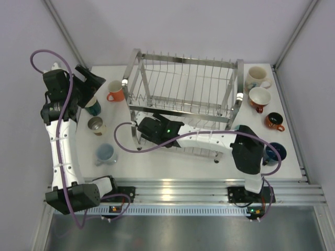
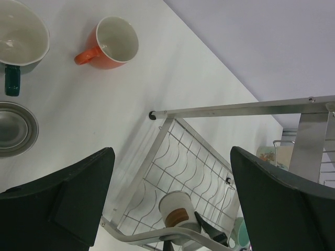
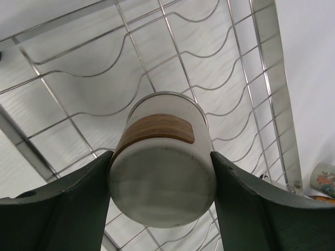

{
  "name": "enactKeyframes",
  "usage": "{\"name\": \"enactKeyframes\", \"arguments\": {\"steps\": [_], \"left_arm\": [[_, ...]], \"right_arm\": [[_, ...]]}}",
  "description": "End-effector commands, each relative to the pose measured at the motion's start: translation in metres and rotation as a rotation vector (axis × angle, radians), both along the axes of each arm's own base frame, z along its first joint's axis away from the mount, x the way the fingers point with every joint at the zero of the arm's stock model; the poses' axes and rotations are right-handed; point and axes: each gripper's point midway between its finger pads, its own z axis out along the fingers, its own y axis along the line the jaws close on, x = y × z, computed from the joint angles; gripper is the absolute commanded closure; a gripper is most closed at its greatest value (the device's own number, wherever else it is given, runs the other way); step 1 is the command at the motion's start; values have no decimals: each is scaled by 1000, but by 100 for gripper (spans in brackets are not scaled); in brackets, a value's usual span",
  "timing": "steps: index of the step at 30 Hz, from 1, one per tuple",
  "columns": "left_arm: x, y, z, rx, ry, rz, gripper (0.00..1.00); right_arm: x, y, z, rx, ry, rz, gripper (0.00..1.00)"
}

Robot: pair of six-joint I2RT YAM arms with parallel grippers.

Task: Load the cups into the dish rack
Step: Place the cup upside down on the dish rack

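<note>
Currently the right gripper is clamping a cream cup by its sides, base up and mouth down over the dish rack's lower wire shelf, probably so it drains. The left gripper is hanging spread and empty near the orange mug.

Seen from above, the right jaws and the cream cup they clamp are out of sight beneath the wrist housing and the dish rack. The cup's handle shows in no view. The left arm covers part of the teal cup, and the right arm's elbow hides part of the navy cup. The left wrist view cuts the teal cup and a grey metallic cup at its left edge. The printed cup is clipped at the right wrist view's corner, its pattern unreadable.
</note>
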Motion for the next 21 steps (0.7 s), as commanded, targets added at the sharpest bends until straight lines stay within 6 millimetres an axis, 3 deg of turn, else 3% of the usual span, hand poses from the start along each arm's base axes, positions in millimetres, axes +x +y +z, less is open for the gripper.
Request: {"name": "enactKeyframes", "arguments": {"steps": [1, 10, 21], "left_arm": [[3, 1, 12, 19, -61, -15, 2], [3, -1, 10, 7, -64, -20, 2], [3, -2, 9, 5, -66, -21, 2]], "right_arm": [[19, 1, 8, 48, -36, -31, 78], [30, 0, 8, 57, -40, -30, 69], [30, -3, 6, 59, -30, -28, 40]]}}
